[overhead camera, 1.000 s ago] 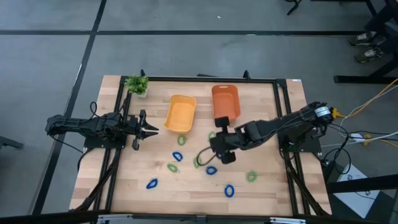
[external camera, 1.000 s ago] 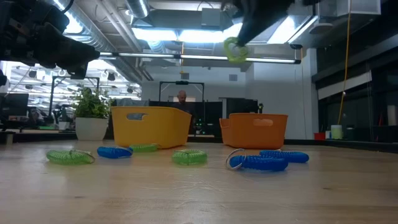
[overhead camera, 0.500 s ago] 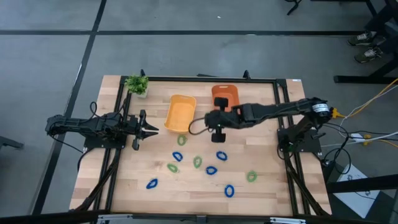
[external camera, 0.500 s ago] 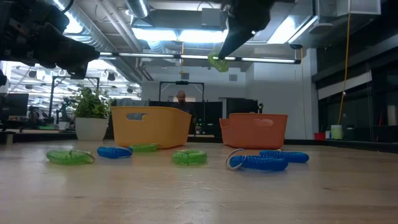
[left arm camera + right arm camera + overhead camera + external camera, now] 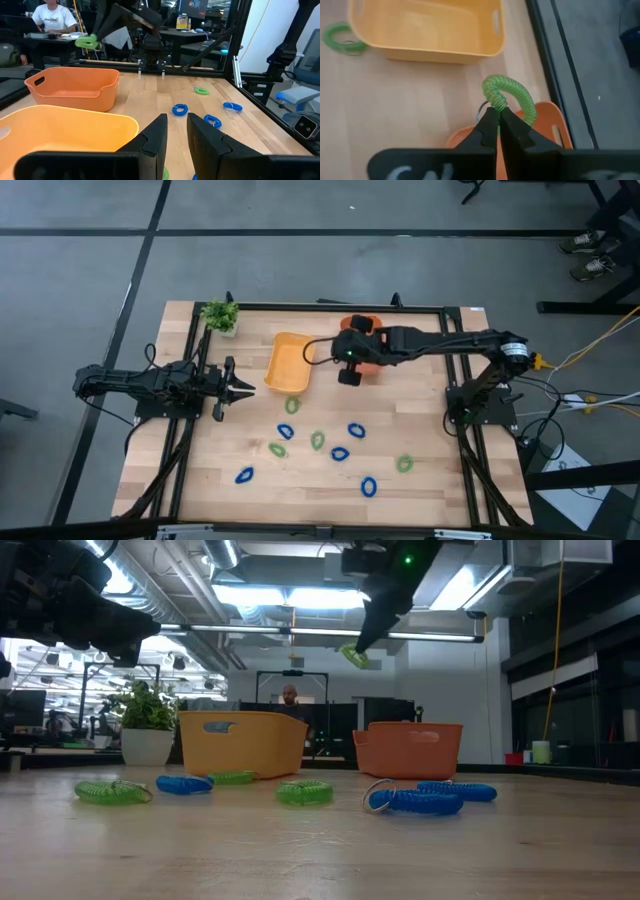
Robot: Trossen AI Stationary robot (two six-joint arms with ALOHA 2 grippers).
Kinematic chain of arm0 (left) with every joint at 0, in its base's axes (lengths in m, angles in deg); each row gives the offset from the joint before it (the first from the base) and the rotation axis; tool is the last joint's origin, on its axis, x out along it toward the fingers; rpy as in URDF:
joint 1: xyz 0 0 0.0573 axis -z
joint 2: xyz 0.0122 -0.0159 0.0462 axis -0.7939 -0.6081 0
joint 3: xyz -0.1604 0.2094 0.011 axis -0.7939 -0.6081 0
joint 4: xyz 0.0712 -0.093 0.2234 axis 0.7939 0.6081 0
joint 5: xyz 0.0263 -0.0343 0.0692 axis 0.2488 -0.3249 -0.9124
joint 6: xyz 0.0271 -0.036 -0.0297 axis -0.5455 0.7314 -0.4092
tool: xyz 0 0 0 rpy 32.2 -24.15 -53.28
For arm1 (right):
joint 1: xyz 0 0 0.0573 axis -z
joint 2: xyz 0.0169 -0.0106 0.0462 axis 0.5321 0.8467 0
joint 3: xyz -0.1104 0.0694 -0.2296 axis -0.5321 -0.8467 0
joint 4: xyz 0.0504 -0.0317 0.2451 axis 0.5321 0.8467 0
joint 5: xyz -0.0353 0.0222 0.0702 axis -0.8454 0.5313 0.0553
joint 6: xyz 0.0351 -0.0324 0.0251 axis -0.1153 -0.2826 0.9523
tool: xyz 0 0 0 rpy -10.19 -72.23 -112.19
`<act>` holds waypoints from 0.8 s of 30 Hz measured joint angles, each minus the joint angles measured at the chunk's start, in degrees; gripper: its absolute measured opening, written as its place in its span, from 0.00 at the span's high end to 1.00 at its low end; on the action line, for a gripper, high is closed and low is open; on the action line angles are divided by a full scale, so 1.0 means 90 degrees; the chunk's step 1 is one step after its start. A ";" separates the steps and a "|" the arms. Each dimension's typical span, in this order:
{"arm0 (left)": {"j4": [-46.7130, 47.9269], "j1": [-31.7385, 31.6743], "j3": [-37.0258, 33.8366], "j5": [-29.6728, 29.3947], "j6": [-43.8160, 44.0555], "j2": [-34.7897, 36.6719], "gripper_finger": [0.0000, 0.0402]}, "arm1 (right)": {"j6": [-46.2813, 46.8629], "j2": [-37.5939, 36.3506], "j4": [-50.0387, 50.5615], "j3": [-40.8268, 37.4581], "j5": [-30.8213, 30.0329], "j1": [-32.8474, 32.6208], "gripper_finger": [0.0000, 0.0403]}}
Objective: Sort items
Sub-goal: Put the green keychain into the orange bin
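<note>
My right gripper (image 5: 499, 112) is shut on a green coil ring (image 5: 512, 95). It hangs high over the near-left rim of the orange bin (image 5: 555, 125), beside the yellow bin (image 5: 290, 362). The low view shows the ring (image 5: 353, 655) well above both bins. Several blue and green rings lie flat on the wooden table, such as a green one (image 5: 317, 440) and a blue one (image 5: 355, 430). My left gripper (image 5: 245, 387) waits at the table's left, level and slightly open, with nothing between its fingers (image 5: 160, 137). My right gripper pinches one end of the green ring's loop (image 5: 495, 102) between its two fingertips. The fingers slant down from the table's right side. The rest of the loop sticks out beyond the tips, lifted clear above the orange bin's rim.
A small leafy plant (image 5: 220, 315) stands at the far left corner. A black frame (image 5: 300, 308) runs around the table. One green ring (image 5: 291, 406) lies just in front of the yellow bin. A person sits in the room behind (image 5: 290, 698).
My right gripper has swung toward the table's far edge with the green ring, from above the loose rings at mid-table to above the orange bin's left rim. It stayed shut, rolling somewhat on the way. The ring stayed lifted clear.
</note>
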 joint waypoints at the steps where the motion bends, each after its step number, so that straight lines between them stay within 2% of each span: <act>1: 0.0000 0.0000 0.0000 0.0000 0.0000 0.0001 0.82 | 0.0000 0.0000 0.0000 0.0000 0.0000 0.0063 0.98; 15: 0.0000 0.0000 0.0000 -0.0002 0.0001 0.0001 0.83 | 0.0020 0.0002 0.0228 0.0000 0.0023 0.1140 0.98; 24: 0.0001 0.0000 0.0000 -0.0002 0.0000 0.0001 0.83 | 0.0028 0.0007 0.0243 0.0000 0.0506 0.1764 0.98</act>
